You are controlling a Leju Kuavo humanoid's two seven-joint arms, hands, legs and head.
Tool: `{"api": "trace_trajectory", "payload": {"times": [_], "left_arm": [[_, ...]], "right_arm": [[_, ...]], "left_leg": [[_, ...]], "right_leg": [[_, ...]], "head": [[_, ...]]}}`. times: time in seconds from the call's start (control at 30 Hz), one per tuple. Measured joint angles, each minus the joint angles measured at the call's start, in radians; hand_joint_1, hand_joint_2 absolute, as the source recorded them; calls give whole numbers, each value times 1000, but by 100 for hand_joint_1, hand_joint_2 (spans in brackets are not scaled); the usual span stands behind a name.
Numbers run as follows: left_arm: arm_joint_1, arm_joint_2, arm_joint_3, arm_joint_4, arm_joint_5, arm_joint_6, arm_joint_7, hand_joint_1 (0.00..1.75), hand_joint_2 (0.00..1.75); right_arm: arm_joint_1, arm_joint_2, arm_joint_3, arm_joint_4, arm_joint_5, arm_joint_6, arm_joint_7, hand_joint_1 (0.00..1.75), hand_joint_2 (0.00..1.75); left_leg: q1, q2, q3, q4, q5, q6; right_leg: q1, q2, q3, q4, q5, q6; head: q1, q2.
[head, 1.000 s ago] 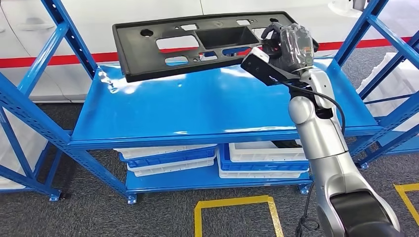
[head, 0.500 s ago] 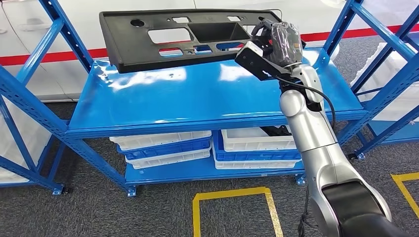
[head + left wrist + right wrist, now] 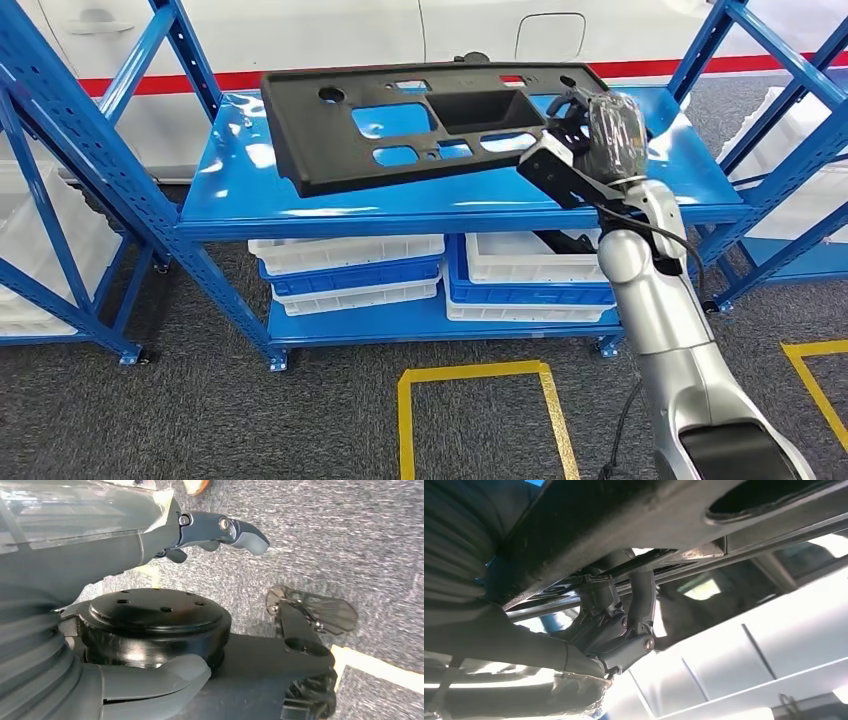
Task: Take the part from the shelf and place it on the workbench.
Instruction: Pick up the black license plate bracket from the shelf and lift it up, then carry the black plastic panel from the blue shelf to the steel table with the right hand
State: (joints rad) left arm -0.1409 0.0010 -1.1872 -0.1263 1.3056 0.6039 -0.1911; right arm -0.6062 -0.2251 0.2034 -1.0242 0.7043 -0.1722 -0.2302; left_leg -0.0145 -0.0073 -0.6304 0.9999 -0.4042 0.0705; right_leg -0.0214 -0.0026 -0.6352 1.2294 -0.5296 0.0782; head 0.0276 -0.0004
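Observation:
The part point(image 3: 320, 150) is a long black plastic panel with several cut-outs and a deep rectangular pocket. It hangs tilted above the blue shelf top point(image 3: 400, 205), off the surface. My right hand point(image 3: 600, 130), under a clear cover, grips the panel's right end. In the right wrist view the dark fingers point(image 3: 634, 625) curl around the panel's edge point(image 3: 624, 525). My left hand point(image 3: 100, 540) hangs down over grey carpet, its fingers point(image 3: 240, 530) apart and holding nothing.
White and blue trays point(image 3: 350, 270) are stacked on the lower shelf. Blue rack uprights stand at the left point(image 3: 90, 150) and right point(image 3: 780, 110). A white car body point(image 3: 300, 30) is behind the shelf. Yellow floor lines point(image 3: 480, 375) mark the carpet in front.
The whole picture has shifted: the camera has moved and the shelf looks smaller and farther. The panel stays in my right hand, raised above the shelf top.

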Motion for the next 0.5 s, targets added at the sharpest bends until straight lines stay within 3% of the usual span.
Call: {"api": "trace_trajectory", "payload": {"times": [0.07, 0.13, 0.2, 0.23, 0.27, 0.3, 0.37, 0.4, 0.43, 0.47, 0.5], "left_arm": [[-3, -1, 0, 0, -10, 1, 0, 0, 175], [-8, -3, -3, 0, -22, 3, 5, 0, 175], [-13, -5, -9, 0, -33, 7, 13, 0, 175], [-15, -6, -12, 0, -38, 9, 16, 0, 175], [-16, -7, -16, 0, -43, 10, 19, 0, 175], [-19, -8, -20, 0, -47, 12, 21, 0, 175], [-24, -10, -28, 0, -52, 13, 27, 0, 175], [-26, -11, -32, 0, -53, 13, 29, 0, 175], [-28, -13, -34, 0, -51, 13, 29, 0, 175], [-30, -14, -36, 0, -49, 14, 27, 0, 175], [-33, -14, -37, 0, -45, 14, 23, 0, 175]], "right_arm": [[65, -13, -31, -81, -1, 3, 9, 175, 175], [140, -20, -67, -172, 14, 13, 18, 175, 175], [229, -20, -104, -269, 41, 28, 26, 175, 175], [272, -19, -119, -315, 53, 35, 28, 175, 175], [311, -16, -132, -360, 63, 41, 30, 175, 175], [345, -14, -143, -402, 72, 46, 32, 175, 175], [400, -12, -164, -473, 90, 59, 36, 175, 175], [420, -12, -173, -499, 98, 67, 39, 175, 175], [432, -13, -179, -515, 104, 74, 40, 175, 175], [439, -15, -183, -526, 109, 82, 41, 175, 175], [438, -17, -186, -532, 111, 88, 41, 175, 175]], "left_leg": [[-3, 0, -18, 7, 14, -7], [-6, 0, -26, 10, 27, -15], [-5, -3, -29, 10, 37, -23], [-4, -4, -34, 18, 24, -28], [-2, -3, -43, 40, -6, -35], [2, -2, -56, 83, -54, -42], [11, 1, -85, 211, -156, -56], [16, 1, -93, 271, -181, -61], [21, 2, -88, 304, -180, -65], [25, 3, -68, 307, -160, -67], [29, 4, -31, 273, -132, -68]], "right_leg": [[5, -1, 102, -149, 11, -4], [13, -1, 153, -234, -1, -20], [10, -2, 149, -242, 5, -34], [5, -4, 145, -243, 12, -43], [0, -6, 139, -244, 21, -54], [-5, -7, 130, -245, 32, -63], [-3, -8, 107, -244, 54, -70], [-3, -8, 93, -243, 64, -70], [-3, -8, 79, -242, 75, -68], [-3, -7, 66, -241, 85, -65], [-4, -6, 53, -239, 94, -61]], "head": [[0, 0], [-2, 0], [-3, 0], [-4, 0], [-5, 0], [-7, 0], [-10, 0], [-10, 0], [-10, 0], [-10, 0], [-10, 0]]}}
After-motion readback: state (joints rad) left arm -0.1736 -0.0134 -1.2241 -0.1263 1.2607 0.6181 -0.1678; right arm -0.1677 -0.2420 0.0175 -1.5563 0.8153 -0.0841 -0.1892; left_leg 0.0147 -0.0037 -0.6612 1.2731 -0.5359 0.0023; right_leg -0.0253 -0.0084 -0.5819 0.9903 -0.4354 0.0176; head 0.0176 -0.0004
